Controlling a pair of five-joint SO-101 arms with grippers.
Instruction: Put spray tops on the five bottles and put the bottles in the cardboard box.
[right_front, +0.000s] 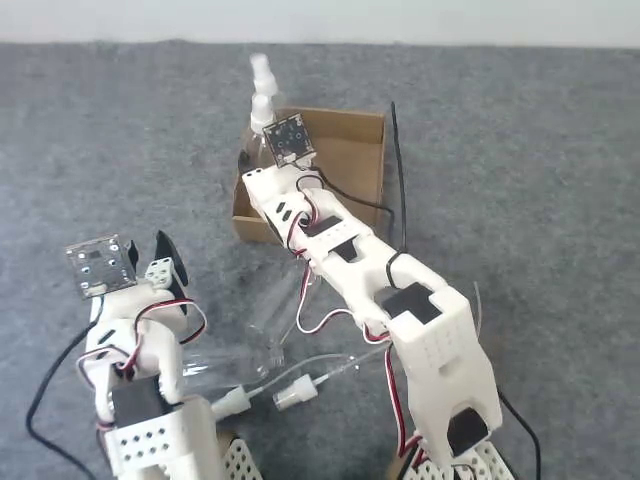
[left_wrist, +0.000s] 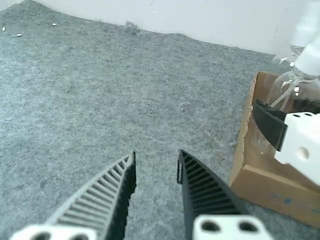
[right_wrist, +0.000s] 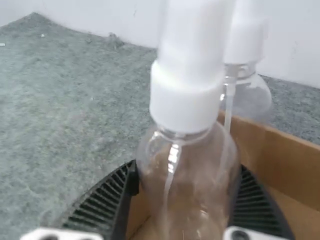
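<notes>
Bottle (right_wrist: 183, 155), judged light, slick and thin-walled, is pinched at its body by right gripper (right_wrist: 180, 200); left gripper (left_wrist: 156, 162) is spread.

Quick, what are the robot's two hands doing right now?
Left gripper: open, holding nothing.
Right gripper: closed on a clear bottle with a spray top.
</notes>
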